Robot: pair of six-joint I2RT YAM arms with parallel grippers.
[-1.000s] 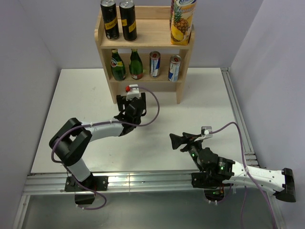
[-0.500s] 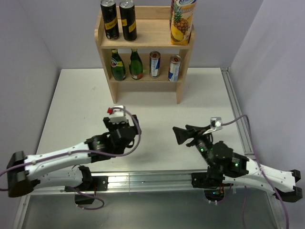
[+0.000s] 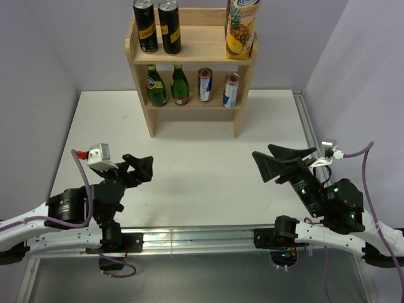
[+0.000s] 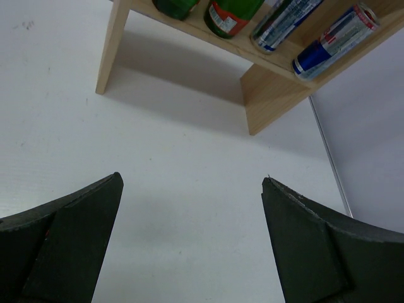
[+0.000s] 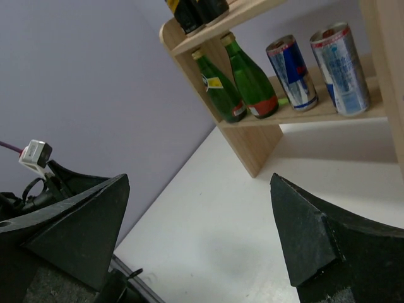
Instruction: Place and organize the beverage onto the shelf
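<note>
The light wooden two-tier shelf (image 3: pixel 193 55) stands at the back of the white table. Its top board holds two dark cans (image 3: pixel 157 25) and a pineapple juice carton (image 3: pixel 241 28). Its lower tier holds two green bottles (image 3: pixel 168 85) and two blue-and-silver cans (image 3: pixel 218 87); these also show in the right wrist view (image 5: pixel 287 76). My left gripper (image 3: pixel 141 168) is open and empty, raised at the near left. My right gripper (image 3: pixel 276 158) is open and empty at the near right. Both are far from the shelf.
A metal rail (image 3: pixel 189 238) runs along the table's near edge, and another (image 3: pixel 312 145) along its right side. Grey walls close in the left, back and right. The left arm's camera block (image 3: pixel 98 153) and purple cable stick up at the near left.
Both arms have risen and swung outward: the left gripper moved left, away from the shelf, and the right gripper moved right. Both stay open and empty.
</note>
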